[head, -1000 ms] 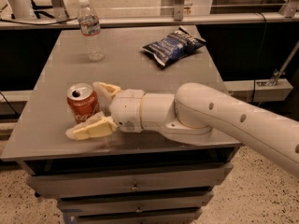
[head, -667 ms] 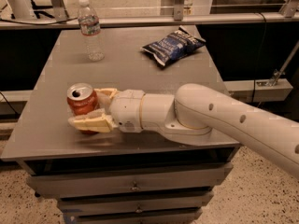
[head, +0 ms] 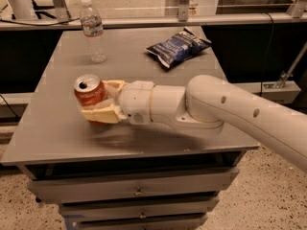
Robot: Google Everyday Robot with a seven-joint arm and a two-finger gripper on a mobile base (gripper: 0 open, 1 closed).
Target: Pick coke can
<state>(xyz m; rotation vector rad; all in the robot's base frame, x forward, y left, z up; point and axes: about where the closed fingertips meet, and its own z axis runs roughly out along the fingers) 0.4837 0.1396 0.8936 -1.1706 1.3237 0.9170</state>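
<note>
We take the clear plastic water bottle with the white cap [head: 93, 32] as our reference landmark. The cream-coloured two-finger gripper [head: 97, 99] sits on the camera side of the bottle, well apart from it. Its fingers [head: 101, 114] are clamped against opposite sides of the small red aluminium coke can with the silver top [head: 88, 92]. A second ago the near finger stood clear of the can, splayed toward the front edge of the flat grey metal table [head: 57, 138]. Shortly afterward it had swung in against the can wall. The can now sits higher in the view than in either earlier frame and leans slightly, its opened top turned toward the camera. A soft shadow lies on the table beneath the gripper. We judge from this that the can has left the table surface, although the gap under its base is partly hidden by the near finger. We therefore judge that the grasp is made and the lift has begun; a clear raise remains to be confirmed. The white arm [head: 225, 107] reaches in from the right of the bottle, much as before, with the wrist slightly higher. The bottle keeps its upright position at the far side of the table. The crumpled dark blue snack bag [head: 177, 47], to the right of the bottle, has not moved.
</note>
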